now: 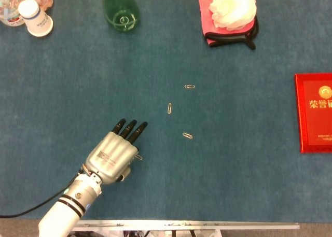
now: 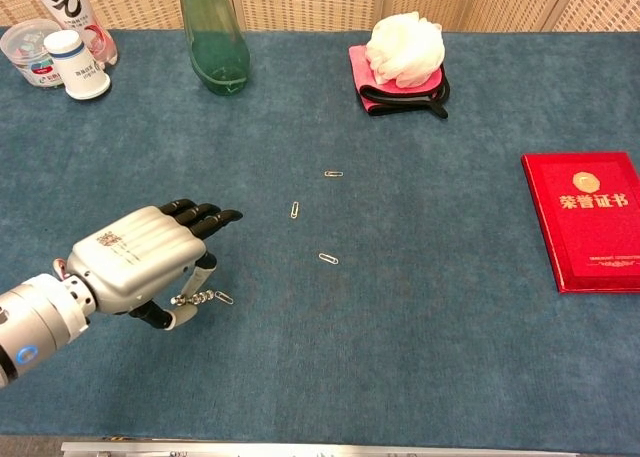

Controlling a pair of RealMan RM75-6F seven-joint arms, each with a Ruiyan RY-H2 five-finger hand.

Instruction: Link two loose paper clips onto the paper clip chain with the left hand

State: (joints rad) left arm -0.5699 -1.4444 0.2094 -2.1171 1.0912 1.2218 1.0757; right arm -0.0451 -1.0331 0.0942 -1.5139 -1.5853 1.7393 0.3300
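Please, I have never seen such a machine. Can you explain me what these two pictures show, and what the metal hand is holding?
It is a robot with humanlike hands at a blue table. One picture looks down from its head, the other forward from its chest. Only its left hand shows. It pinches a short paper clip chain, whose end is close to a loose paper clip. Three more clips lie further off. Around them stand a green bottle, a white sponge on a pink cloth, and a red booklet.
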